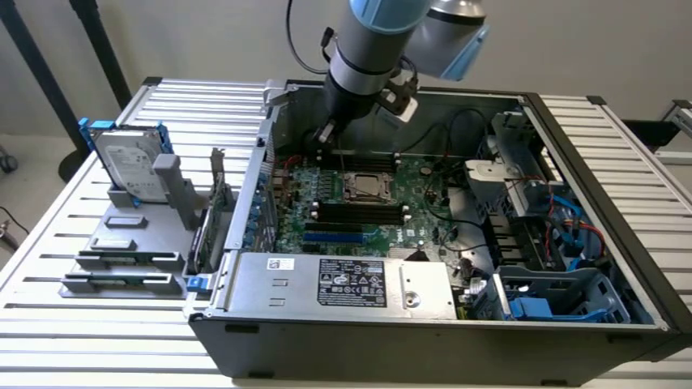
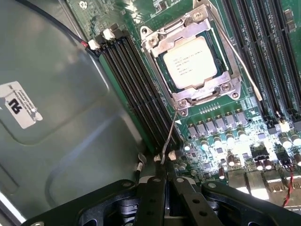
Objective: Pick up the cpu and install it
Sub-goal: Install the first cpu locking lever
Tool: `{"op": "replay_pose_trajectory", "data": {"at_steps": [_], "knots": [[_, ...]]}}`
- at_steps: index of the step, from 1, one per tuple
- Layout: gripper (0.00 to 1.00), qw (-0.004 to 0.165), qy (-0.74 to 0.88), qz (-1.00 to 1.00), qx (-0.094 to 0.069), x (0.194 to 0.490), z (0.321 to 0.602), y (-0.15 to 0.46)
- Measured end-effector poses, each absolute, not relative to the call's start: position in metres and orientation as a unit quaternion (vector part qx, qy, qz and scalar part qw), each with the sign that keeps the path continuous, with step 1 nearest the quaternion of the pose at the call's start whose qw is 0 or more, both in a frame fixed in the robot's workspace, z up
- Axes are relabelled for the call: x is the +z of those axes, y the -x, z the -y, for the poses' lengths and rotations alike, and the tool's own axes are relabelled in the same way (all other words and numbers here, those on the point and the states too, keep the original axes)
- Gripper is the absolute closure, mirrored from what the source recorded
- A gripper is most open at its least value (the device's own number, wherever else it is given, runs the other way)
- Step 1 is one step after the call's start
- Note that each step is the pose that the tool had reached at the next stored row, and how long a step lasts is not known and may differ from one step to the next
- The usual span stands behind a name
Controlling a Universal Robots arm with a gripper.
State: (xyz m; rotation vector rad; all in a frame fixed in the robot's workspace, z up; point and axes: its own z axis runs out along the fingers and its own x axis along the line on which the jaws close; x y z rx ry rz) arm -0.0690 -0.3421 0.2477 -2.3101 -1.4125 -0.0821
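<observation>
Cpu position: we see the cpu (image 2: 190,62) lying flat in its socket on the green motherboard (image 2: 221,136), inside the open computer case (image 1: 433,340).
Cpu and jaws: the chip lies apart from the jaws and they do not touch it. A thin lever wire (image 2: 169,136) runs from the socket's near corner to the jaw tips.
Jaws: we see them drawn narrow, tips close together around the free end of the lever wire.
Exterior view: the jaws hang from the arm (image 1: 368,49) near the case's far wall, toward the exterior view's left of the cpu (image 1: 365,186).
Cpu look: a small flat square with a pale silvery top, faint printed lines and a thin dark rim.
Socket frame: a metal frame (image 2: 162,40) borders the chip, with screws at its corners.
Beside the socket: black memory slots (image 2: 136,80) run along either side.
Outside the case: a hard drive (image 1: 128,166) with blue rails stands upright in a grey holder on the slatted surface (image 1: 65,243), at the exterior view's left.
</observation>
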Motion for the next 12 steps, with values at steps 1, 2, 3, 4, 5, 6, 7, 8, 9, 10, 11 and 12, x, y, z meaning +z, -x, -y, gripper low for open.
{"op": "replay_pose_trajectory", "data": {"at_steps": [1,2,3,4,5,6,7,8,9,10,11,12], "knots": [[0.89,0.215,0.833,0.509,-0.030,0.248,0.342,0.067],[0.89,0.214,0.833,0.509,-0.030,0.248,0.342,0.066],[0.89,0.214,0.833,0.509,-0.031,0.248,0.342,0.064],[0.89,0.214,0.833,0.509,-0.031,0.248,0.342,0.062],[0.89,0.214,0.833,0.509,-0.032,0.248,0.342,0.060],[0.89,0.213,0.833,0.509,-0.032,0.248,0.342,0.057],[0.89,0.213,0.833,0.509,-0.033,0.248,0.342,0.055],[0.89,0.213,0.833,0.509,-0.033,0.248,0.342,0.052],[0.89,0.212,0.833,0.509,-0.034,0.248,0.342,0.050],[0.89,0.212,0.833,0.509,-0.034,0.248,0.342,0.047],[0.89,0.212,0.833,0.509,-0.035,0.248,0.342,0.045],[0.89,0.211,0.833,0.509,-0.035,0.248,0.342,0.045]]}}
